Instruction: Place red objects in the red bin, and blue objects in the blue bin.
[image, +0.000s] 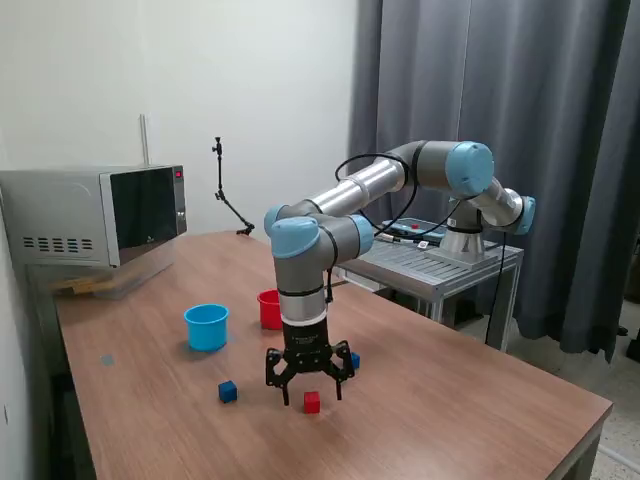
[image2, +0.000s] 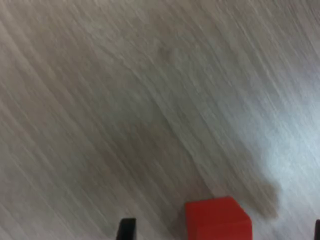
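Red cube sits on the wooden table, well in from the edges in the exterior view. In the wrist view the same red cube shows at the frame's margin, between the 2 dark fingertips — about midway, so nearly centred in the gap.

Gripper hangs just above the table with its fingers spread wide, holding nothing. In the exterior view the cube lies low between the fingers, about in line with the wrist axis. Whether the fingertips already straddle it or stand just behind it cannot be told from this angle.

The cube has no long axis to speak of; its faces look roughly square to the finger line in the wrist view, though the picture is blurred.

Judgement: the coming move turns on that alignment — at most a slight shift to centre the cube, then down and close.

Further out: 1 dark blue cube to the exterior view's left of the gripper, well apart; a second blue cube just behind the gripper, partly hidden. Red cup and light blue cup stand side by side farther back, behind the arm's wrist. Only 1 red cube is visible. Microwave at the table's far corner.
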